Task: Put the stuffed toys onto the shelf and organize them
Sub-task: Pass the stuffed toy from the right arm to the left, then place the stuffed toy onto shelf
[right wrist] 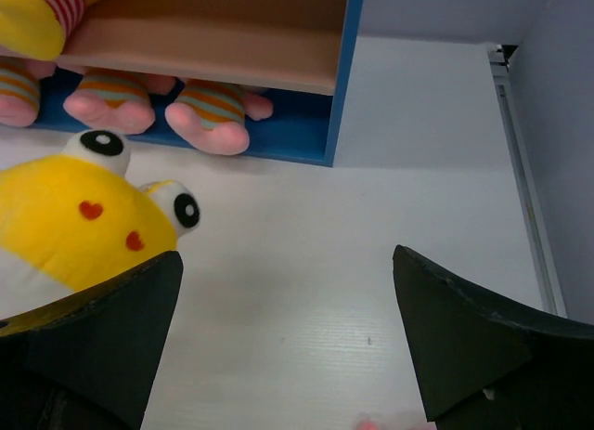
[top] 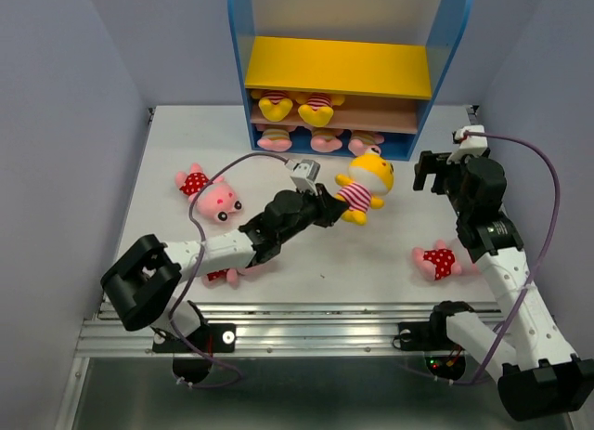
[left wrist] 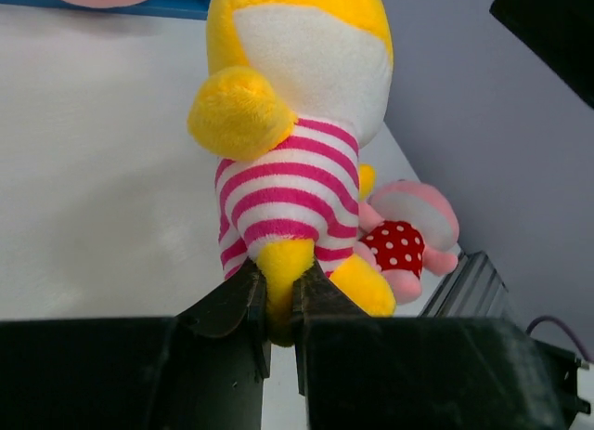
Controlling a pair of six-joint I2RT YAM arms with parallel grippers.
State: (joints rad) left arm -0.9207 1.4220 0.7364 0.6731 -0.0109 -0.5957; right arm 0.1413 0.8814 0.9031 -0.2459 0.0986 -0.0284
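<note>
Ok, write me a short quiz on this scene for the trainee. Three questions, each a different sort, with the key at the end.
1. True or false: the right gripper stands open with nothing between its fingers.
2. The left gripper is shut on which part of the yellow bear? A an ear, B a leg, C an arm.
3. How many bears lie on the brown middle board of the shelf?

Key
1. True.
2. B.
3. Two: the left shelf bear and the right shelf bear.
</note>
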